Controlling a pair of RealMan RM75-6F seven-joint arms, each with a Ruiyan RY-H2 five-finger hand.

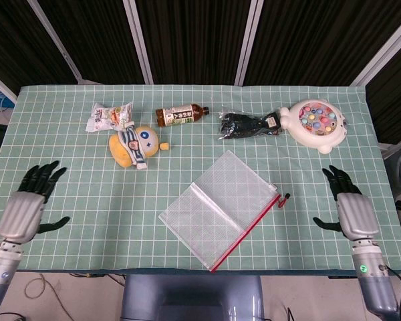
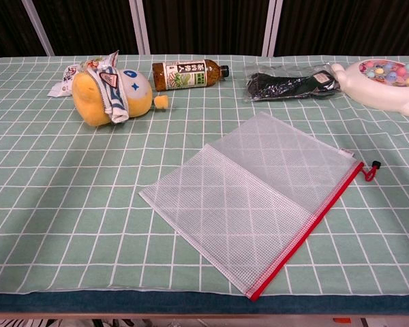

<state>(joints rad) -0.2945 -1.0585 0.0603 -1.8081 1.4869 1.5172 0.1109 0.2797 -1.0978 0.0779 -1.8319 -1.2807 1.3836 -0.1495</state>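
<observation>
A green cloth (image 1: 67,140) with a white grid covered the surface from edge to edge. Behind it stood dark, finely ribbed panels (image 1: 187,37) set between slanted pale metal posts (image 1: 139,40). Grey floor (image 1: 301,297) showed below the near edge, with a cable (image 1: 37,286) lying on it at the left. The light was even and soft.
</observation>
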